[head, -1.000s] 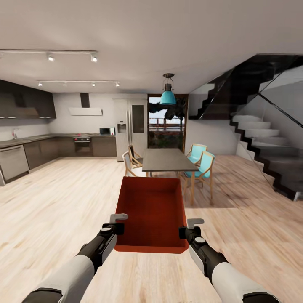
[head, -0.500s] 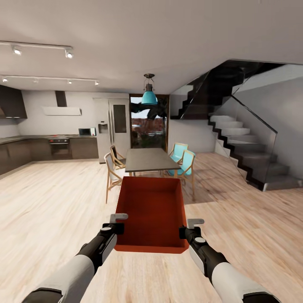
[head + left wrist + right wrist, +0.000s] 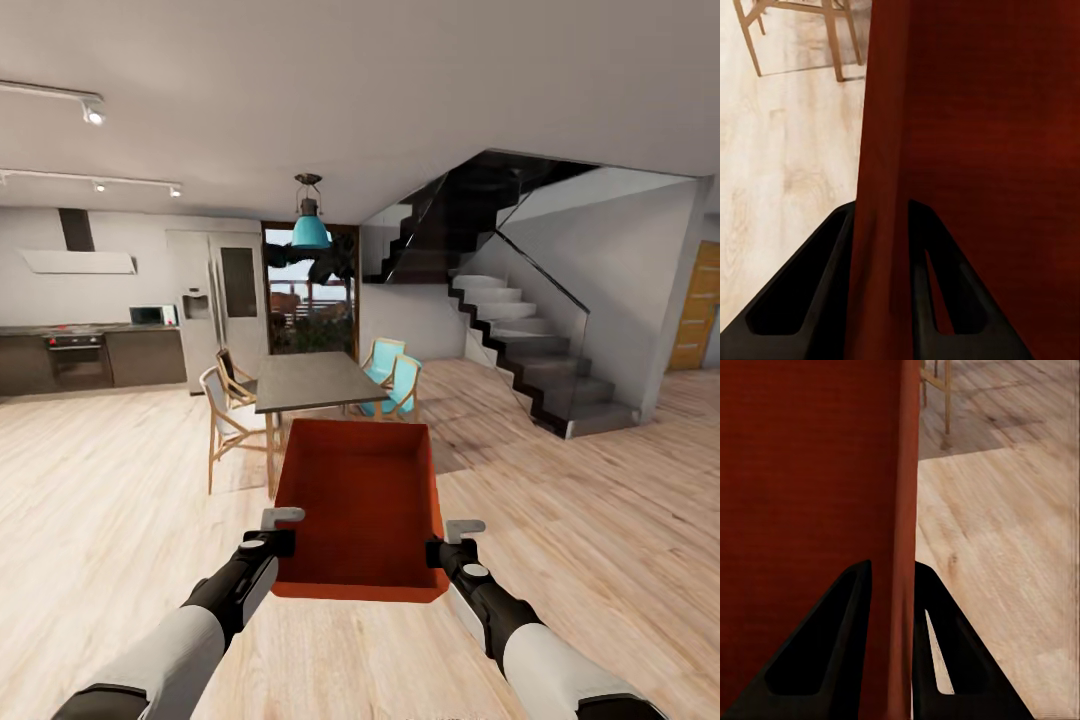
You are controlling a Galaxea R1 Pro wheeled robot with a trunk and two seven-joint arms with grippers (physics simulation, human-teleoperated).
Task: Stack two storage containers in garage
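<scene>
An orange-red container [image 3: 360, 505] is carried level between both arms above a light wood plank floor [image 3: 110, 520], in an open-plan room. The head view takes in the whole setting: a dark dining table [image 3: 305, 380] just beyond the container's far rim, wooden chairs [image 3: 228, 420] to one side of it and turquoise chairs [image 3: 395, 385] to the other, a teal pendant lamp [image 3: 310, 228] overhead, a kitchen run with oven [image 3: 75, 358] and fridge [image 3: 215, 305] along the back wall, a dark staircase [image 3: 520, 340] with glass balustrade, and a wooden door [image 3: 700, 320] at the far edge.

The wrist views give what the head view cannot: the grip itself. In the left wrist view, the left gripper [image 3: 881, 296] straddles the container's [image 3: 975, 150] thin side wall, one black finger [image 3: 802, 292] outside and one inside, both pressed against it; chair legs [image 3: 832, 41] stand on the floor beyond. In the right wrist view, the right gripper [image 3: 894, 652] pinches the opposite wall of the container [image 3: 810, 495] in the same way, closed on it, with a chair leg [image 3: 947, 397] in the distance.

In the head view the left gripper [image 3: 283, 520] and right gripper [image 3: 450, 530] sit at the near corners of the container's sides.
</scene>
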